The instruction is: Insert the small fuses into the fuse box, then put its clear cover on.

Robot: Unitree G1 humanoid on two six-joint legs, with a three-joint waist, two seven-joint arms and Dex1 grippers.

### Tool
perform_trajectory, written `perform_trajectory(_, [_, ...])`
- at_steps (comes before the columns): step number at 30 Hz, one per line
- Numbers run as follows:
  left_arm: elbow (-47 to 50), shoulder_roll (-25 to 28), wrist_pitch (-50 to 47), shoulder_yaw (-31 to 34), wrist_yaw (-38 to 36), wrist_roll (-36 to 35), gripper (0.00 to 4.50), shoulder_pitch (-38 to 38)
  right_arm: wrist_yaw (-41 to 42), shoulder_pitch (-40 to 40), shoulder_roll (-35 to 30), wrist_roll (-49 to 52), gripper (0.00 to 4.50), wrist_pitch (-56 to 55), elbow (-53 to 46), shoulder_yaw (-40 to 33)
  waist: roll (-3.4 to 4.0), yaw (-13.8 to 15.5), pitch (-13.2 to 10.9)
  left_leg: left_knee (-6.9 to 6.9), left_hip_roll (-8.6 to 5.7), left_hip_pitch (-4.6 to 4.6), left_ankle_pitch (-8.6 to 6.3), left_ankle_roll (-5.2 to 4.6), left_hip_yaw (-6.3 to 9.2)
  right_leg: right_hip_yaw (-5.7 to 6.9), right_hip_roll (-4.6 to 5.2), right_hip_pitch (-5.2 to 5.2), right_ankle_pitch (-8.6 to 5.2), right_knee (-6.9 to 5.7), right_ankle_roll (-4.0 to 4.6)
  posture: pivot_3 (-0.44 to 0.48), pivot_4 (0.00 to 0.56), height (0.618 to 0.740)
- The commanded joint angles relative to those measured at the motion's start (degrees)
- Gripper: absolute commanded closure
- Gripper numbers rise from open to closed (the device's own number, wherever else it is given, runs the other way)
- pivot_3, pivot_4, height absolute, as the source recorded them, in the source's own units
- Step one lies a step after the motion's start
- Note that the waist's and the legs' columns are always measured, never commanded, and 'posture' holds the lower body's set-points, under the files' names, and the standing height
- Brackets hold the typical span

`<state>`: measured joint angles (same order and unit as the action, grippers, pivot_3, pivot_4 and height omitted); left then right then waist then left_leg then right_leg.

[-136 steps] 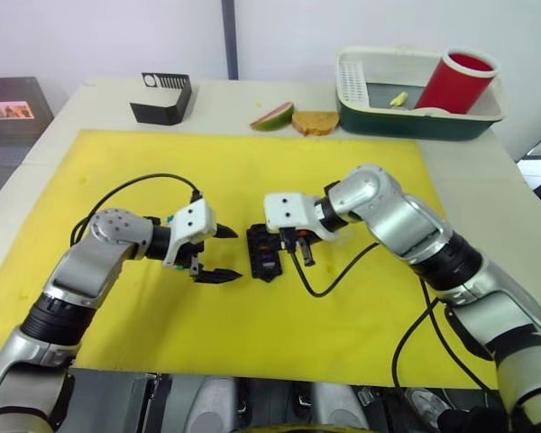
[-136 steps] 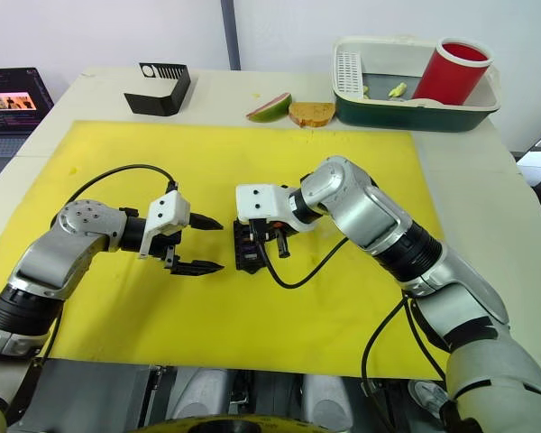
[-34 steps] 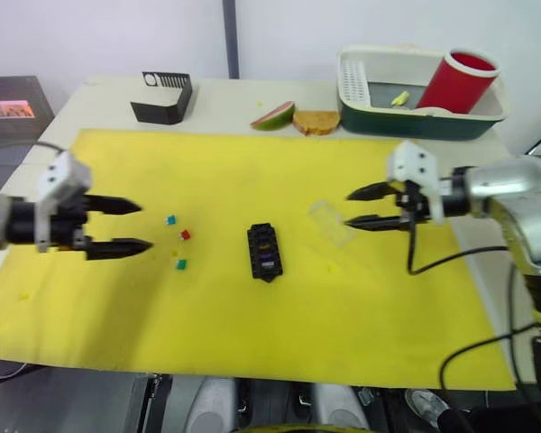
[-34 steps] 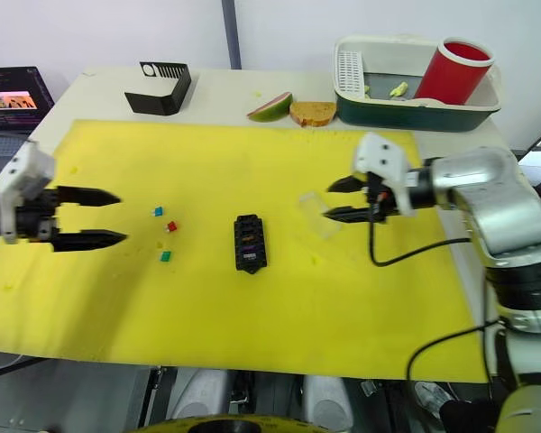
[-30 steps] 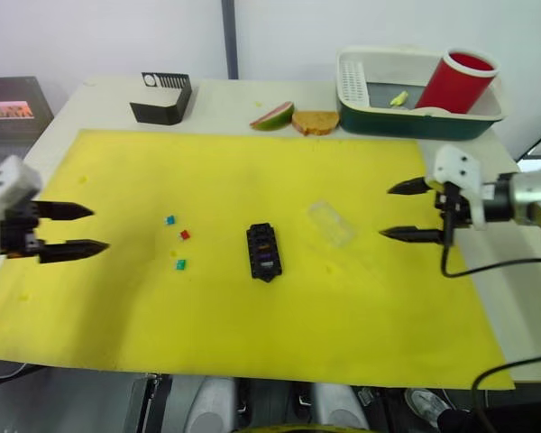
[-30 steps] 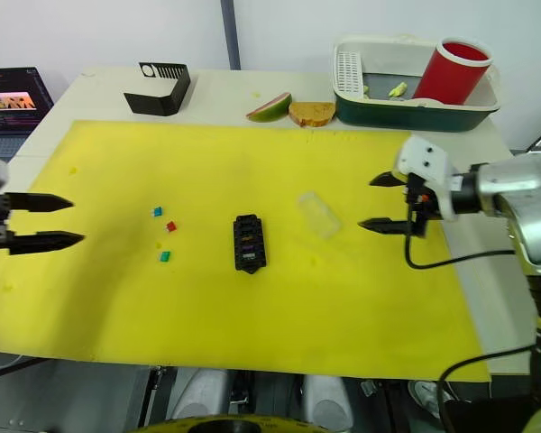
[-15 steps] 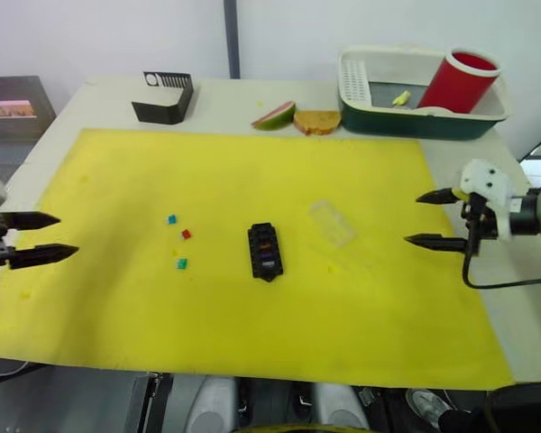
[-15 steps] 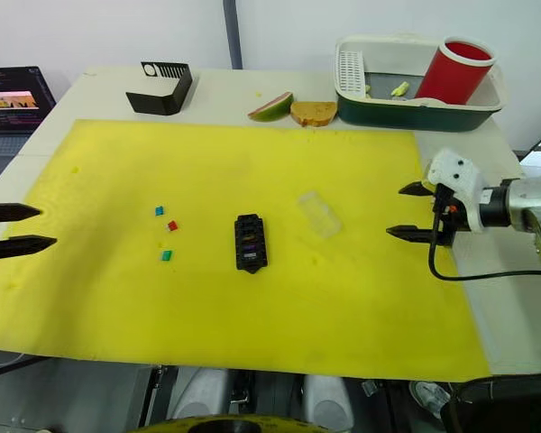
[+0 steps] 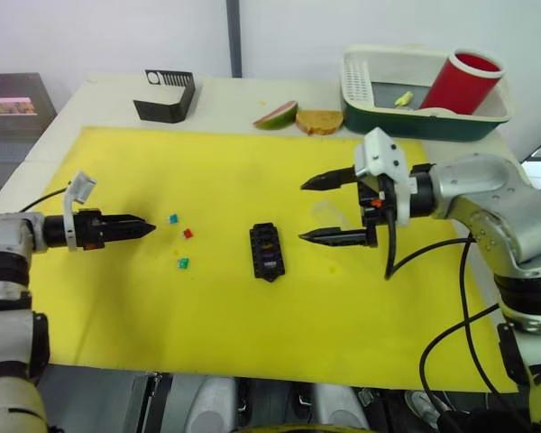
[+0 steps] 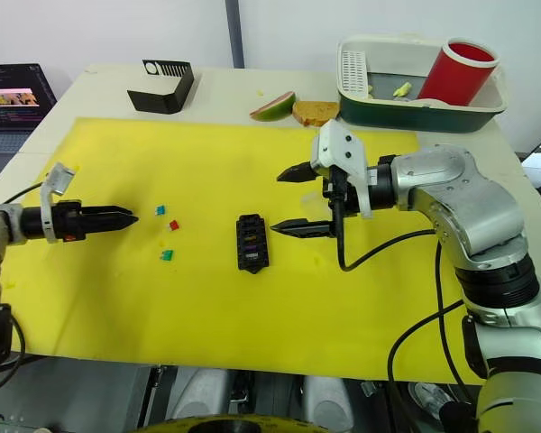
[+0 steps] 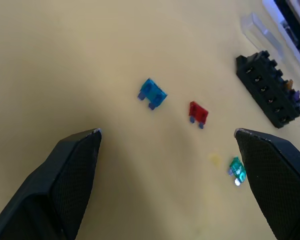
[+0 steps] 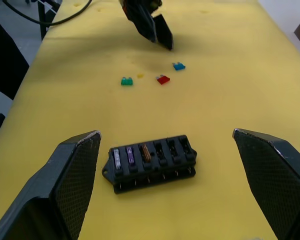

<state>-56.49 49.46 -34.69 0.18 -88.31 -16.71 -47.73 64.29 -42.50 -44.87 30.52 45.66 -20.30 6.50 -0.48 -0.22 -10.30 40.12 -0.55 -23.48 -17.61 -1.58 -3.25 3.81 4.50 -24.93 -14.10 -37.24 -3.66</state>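
The black fuse box point(image 9: 266, 253) lies at the middle of the yellow mat, with three fuses point(image 12: 130, 155) seated at one end of its slots. Blue point(image 9: 172, 218), red point(image 9: 187, 234) and green point(image 9: 182, 263) small fuses lie loose to its left. My left gripper point(image 9: 144, 227) is open, turned on edge, its tips just left of the blue fuse. My right gripper point(image 9: 304, 211) is open just right of the fuse box, with nothing between its fingers. The clear cover point(image 9: 327, 215) lies on the mat under that gripper, partly hidden.
A black slotted holder point(image 9: 165, 96) stands at the back left off the mat. A mango slice point(image 9: 275, 115) and bread point(image 9: 317, 122) lie at the back centre. A green-and-white basin point(image 9: 370, 113) with a red cup point(image 9: 464, 81) sits at the back right.
Both arms swung in from the table's sides toward the middle. The left gripper turned on edge near the loose fuses; the right came over the cover beside the fuse box.
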Motion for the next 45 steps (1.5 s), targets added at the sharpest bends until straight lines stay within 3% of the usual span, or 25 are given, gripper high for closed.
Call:
perform_trajectory(1, [-3.5,-1.4,1.5,-0.5,-0.1,2.1,0.0,-2.5,-1.3,-0.9,0.1,1.3,0.04,0.8,-2.8,-0.8,0.0,0.0,0.0,0.0,0.0,0.0,0.0,0.0,0.0,0.0,0.0,0.0,0.0,0.0,-0.01,0.0,0.15,0.74])
perform_trajectory(11, [-9.2,-5.3,3.4,0.7,0.6,4.5,0.0,-6.0,-4.1,1.3,-0.5,2.4,0.04,2.8,-6.0,-1.0,0.0,0.8,0.0,0.01,0.0,0.05,-0.01,-0.01,0.01,-0.01,0.01,0.04,0.01,-0.02,-0.01,0.0,0.15,0.74])
perform_trajectory(27, [-9.9,-9.4,4.1,0.8,-0.4,7.0,0.0,-6.9,-5.9,1.7,-0.8,1.5,0.04,3.2,-6.4,0.4,-0.01,1.2,0.0,0.07,-0.1,0.05,-0.03,-0.06,0.08,0.01,0.06,0.14,0.01,0.01,-0.03,0.0,0.15,0.74])
perform_trajectory(30, [-10.0,-9.5,4.5,1.2,0.7,7.3,0.81,-6.6,-6.1,1.8,-0.9,1.2,0.0,3.0,-6.4,0.7,-0.01,1.2,0.0,0.07,-0.1,0.05,-0.03,-0.06,0.09,0.01,0.06,0.14,0.01,0.01,-0.03,0.0,0.15,0.74])
perform_trajectory(31, [-10.2,-9.4,4.5,1.5,1.2,7.3,1.28,-6.5,-6.0,1.9,-1.0,1.2,0.0,3.0,-6.5,0.9,-0.02,1.2,0.0,0.07,-0.1,0.05,-0.03,-0.07,0.09,0.01,0.06,0.14,0.01,0.01,-0.03,0.0,0.15,0.74])
perform_trajectory(39, [-11.7,-8.6,5.1,3.3,3.5,7.5,1.28,-5.8,-6.1,2.2,-1.0,1.0,0.0,2.8,-6.8,1.4,-0.02,0.9,0.0,0.07,-0.09,0.07,-0.05,-0.09,0.08,0.0,0.05,0.14,0.02,0.01,-0.04,0.0,0.15,0.74])
perform_trajectory(42, [-12.1,-8.3,5.2,3.9,4.2,7.5,2.16,-5.6,-6.2,2.3,-0.9,0.9,0.0,2.7,-6.7,1.6,-0.02,0.9,0.0,0.07,-0.09,0.08,-0.05,-0.09,0.08,0.0,0.05,0.14,0.02,0.0,-0.04,0.0,0.15,0.74])
perform_trajectory(44, [-12.2,-8.2,5.5,4.0,4.4,7.6,3.12,-5.5,-6.2,2.4,-0.9,0.9,0.0,2.6,-6.8,1.8,-0.02,0.9,0.0,0.07,-0.09,0.08,-0.05,-0.09,0.07,0.0,0.05,0.14,0.02,0.01,-0.04,0.0,0.15,0.74])
perform_trajectory(45, [-12.2,-8.1,5.6,4.1,4.6,7.6,3.12,-5.4,-6.2,2.4,-0.9,0.8,0.0,2.5,-6.8,1.8,-0.02,0.9,0.0,0.07,-0.09,0.08,-0.05,-0.09,0.07,0.0,0.05,0.14,0.02,0.01,-0.04,0.0,0.15,0.74])
